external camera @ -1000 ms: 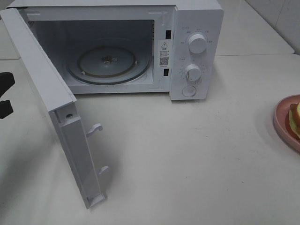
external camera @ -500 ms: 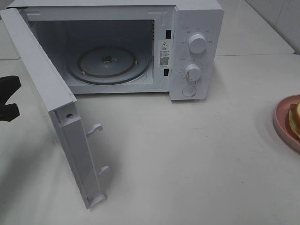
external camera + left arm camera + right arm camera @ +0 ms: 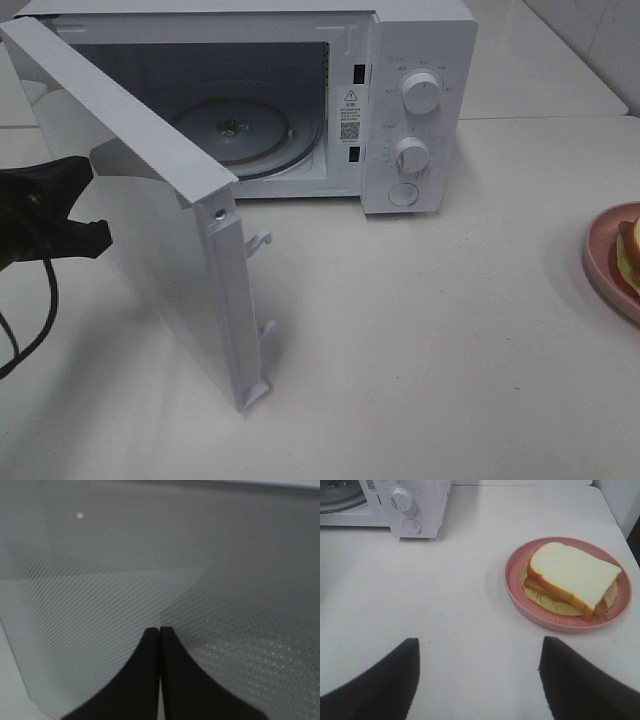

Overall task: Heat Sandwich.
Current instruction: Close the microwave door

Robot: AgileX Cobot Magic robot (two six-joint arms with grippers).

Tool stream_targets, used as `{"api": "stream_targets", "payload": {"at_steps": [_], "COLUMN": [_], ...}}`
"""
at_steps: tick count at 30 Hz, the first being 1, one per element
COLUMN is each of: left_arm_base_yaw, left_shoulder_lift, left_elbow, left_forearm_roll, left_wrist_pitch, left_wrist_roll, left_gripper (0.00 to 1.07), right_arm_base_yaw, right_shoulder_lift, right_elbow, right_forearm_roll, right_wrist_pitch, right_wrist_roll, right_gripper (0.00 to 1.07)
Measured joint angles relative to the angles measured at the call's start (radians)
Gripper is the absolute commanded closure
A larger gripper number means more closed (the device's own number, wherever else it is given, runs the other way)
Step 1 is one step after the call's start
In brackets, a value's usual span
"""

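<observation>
Fingers first: the left gripper (image 3: pixel 159 672) has its two black fingers pressed flat together with nothing between them, and the right gripper (image 3: pixel 479 680) has its dark fingers spread wide apart over bare table, holding nothing.

From the high camera, the boxy white microwave oven (image 3: pixel 420 100) sits at the back of the pale tabletop (image 3: pixel 430 340) with its white hinged door (image 3: pixel 190 270) swung out at an angle. The round glass turntable (image 3: pixel 255 135) inside is bare. The left gripper shows as a black shape at the left edge, right behind the outer face of the door. The round pink plate (image 3: pixel 605 265) pokes in at the far right edge.

Left wrist cam: just the dotted mesh window of the door filling the frame, very close to the closed tips. Can't tell if they actually touch it.

Right wrist cam: the sandwich (image 3: pixel 572 577), white bread with tan crust and orange-red filling, lies on the pink plate, well apart from the oven and ahead of the open fingers.

My read: the door is being handled and the sandwich is already out of the oven. Next move needs the left arm to keep pushing the door shut, with the plate and sandwich staying on the table.
</observation>
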Motion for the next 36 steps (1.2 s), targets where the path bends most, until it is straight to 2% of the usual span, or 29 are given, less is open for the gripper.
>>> {"api": "stream_targets", "payload": {"at_steps": [2,3,4,6,7,8,11,12,13,16,17,20,21,25,27,28,29,30,31,32,36], "left_arm_base_yaw": [-0.054,-0.102,-0.102,-0.155,-0.2,-0.2,-0.262,-0.3,-0.3,-0.351,-0.386,-0.416,-0.445,-0.487,-0.527,-0.527,-0.536,-0.557,-0.565,-0.565,-0.596], "left_shoulder_lift": [0.001,0.001,0.001,0.002,0.003,0.003,0.014,0.031,0.031,0.07,0.099,0.128,0.159,0.2,0.24,0.24,0.254,0.281,0.291,0.291,0.348], "left_elbow": [-0.01,-0.029,-0.029,-0.054,-0.083,-0.083,-0.139,-0.186,-0.186,-0.249,-0.297,-0.344,-0.385,-0.451,-0.522,-0.522,-0.548,-0.601,-0.622,-0.622,-0.743], "left_forearm_roll": [-0.07,-0.152,-0.152,-0.233,-0.304,-0.304,-0.404,-0.472,-0.472,-0.55,-0.6,-0.639,-0.684,-0.772,-0.877,-0.877,-0.913,-0.976,-1.001,-1.001,-1.109], "left_wrist_pitch": [0.0,0.0,0.0,0.002,0.012,0.012,0.037,0.063,0.063,0.084,0.092,0.099,0.101,0.102,0.102,0.102,0.102,0.102,0.102,0.102,0.102], "left_wrist_roll": [0.02,0.027,0.027,0.051,0.094,0.094,0.16,0.208,0.208,0.267,0.305,0.337,0.364,0.408,0.478,0.478,0.504,0.571,0.602,0.602,0.691], "left_gripper": [1.07,1.07,1.07,1.07,1.07,1.07,1.07,1.07,1.07,1.07,1.07,1.07,1.07,1.07,1.07,1.07,1.07,1.07,1.07,1.07,1.07], "right_arm_base_yaw": [0.0,0.0,0.0,0.0,0.0,0.0,0.0,0.0,0.0,0.0,0.0,0.0,0.0,0.0,0.0,0.0,0.0,0.0,0.0,0.0,0.0], "right_shoulder_lift": [0.0,0.0,0.0,0.0,0.0,0.0,0.0,0.0,0.0,0.0,0.0,0.0,0.0,0.0,0.0,0.0,0.0,0.0,0.0,0.0,0.0], "right_elbow": [0.0,0.0,0.0,0.0,0.0,0.0,0.0,0.0,0.0,0.0,0.0,0.0,0.0,0.0,0.0,0.0,0.0,0.0,0.0,0.0,0.0], "right_forearm_roll": [0.0,0.0,0.0,0.0,0.0,0.0,0.0,0.0,0.0,0.0,0.0,0.0,0.0,0.0,0.0,0.0,0.0,0.0,0.0,0.0,0.0], "right_wrist_pitch": [0.0,0.0,0.0,0.0,0.0,0.0,0.0,0.0,0.0,0.0,0.0,0.0,0.0,0.0,0.0,0.0,0.0,0.0,0.0,0.0,0.0], "right_wrist_roll": [0.0,0.0,0.0,0.0,0.0,0.0,0.0,0.0,0.0,0.0,0.0,0.0,0.0,0.0,0.0,0.0,0.0,0.0,0.0,0.0,0.0], "right_gripper": [0.4,0.4,0.4,0.4,0.4,0.4,0.4,0.4,0.4,0.4,0.4,0.4,0.4,0.4,0.4,0.4,0.4,0.4,0.4,0.4,0.4]}}
